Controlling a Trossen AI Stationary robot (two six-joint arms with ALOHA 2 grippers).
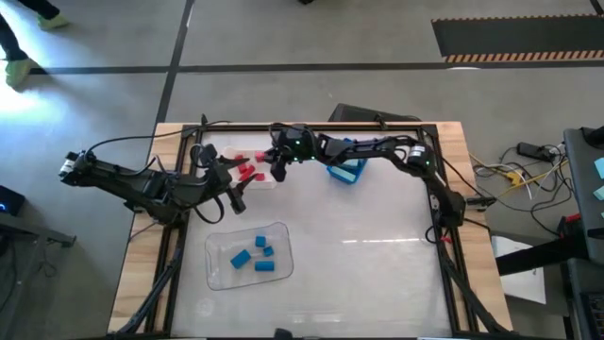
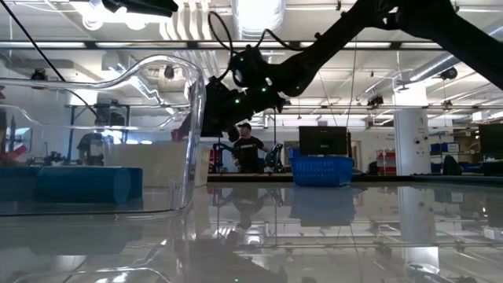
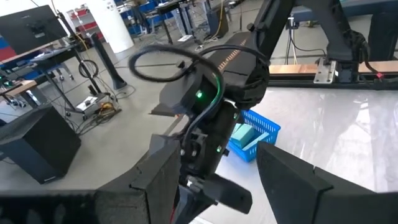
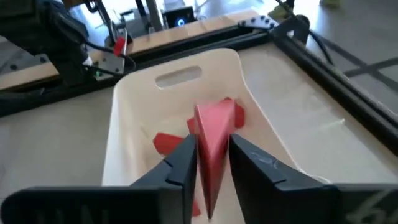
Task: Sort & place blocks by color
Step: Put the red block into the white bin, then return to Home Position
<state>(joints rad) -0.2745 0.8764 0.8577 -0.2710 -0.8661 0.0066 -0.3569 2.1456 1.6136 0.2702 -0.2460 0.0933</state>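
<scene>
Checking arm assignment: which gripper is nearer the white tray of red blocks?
Right. The right gripper is directly over the white tray; the left gripper is higher above it.

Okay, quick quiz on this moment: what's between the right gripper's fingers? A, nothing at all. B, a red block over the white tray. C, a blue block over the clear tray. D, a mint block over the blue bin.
B: the right wrist view shows a red block between the right gripper fingers, above the white tray that already holds red pieces.

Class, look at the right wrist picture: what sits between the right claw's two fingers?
A red block stands between the right claw's fingers, above the white tray, as the right wrist view shows.
</scene>
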